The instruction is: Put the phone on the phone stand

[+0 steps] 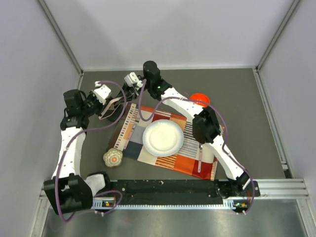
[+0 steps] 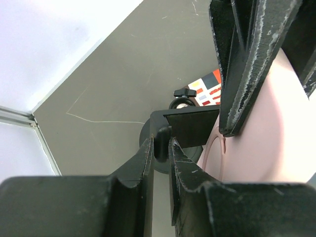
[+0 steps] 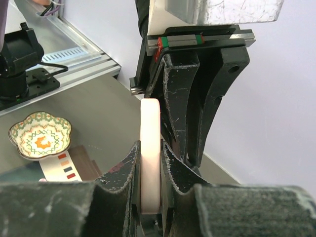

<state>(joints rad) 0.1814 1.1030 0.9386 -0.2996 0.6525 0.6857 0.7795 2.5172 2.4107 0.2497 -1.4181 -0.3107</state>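
The phone, pale pink at its edge, stands on edge between the fingers of my right gripper, which is shut on it. In the left wrist view its pink back fills the right side, close beside the phone stand. That black stand has a round disc base on the table. My left gripper is shut on the end of the clamp at its top. From above, both grippers meet at the back left: left gripper, right gripper, phone between them. The stand is mostly hidden there.
A striped placemat lies mid-table with a white plate on it and a utensil at its right. A small patterned dish sits off its left corner and shows in the right wrist view. An orange-red bowl is at the back right.
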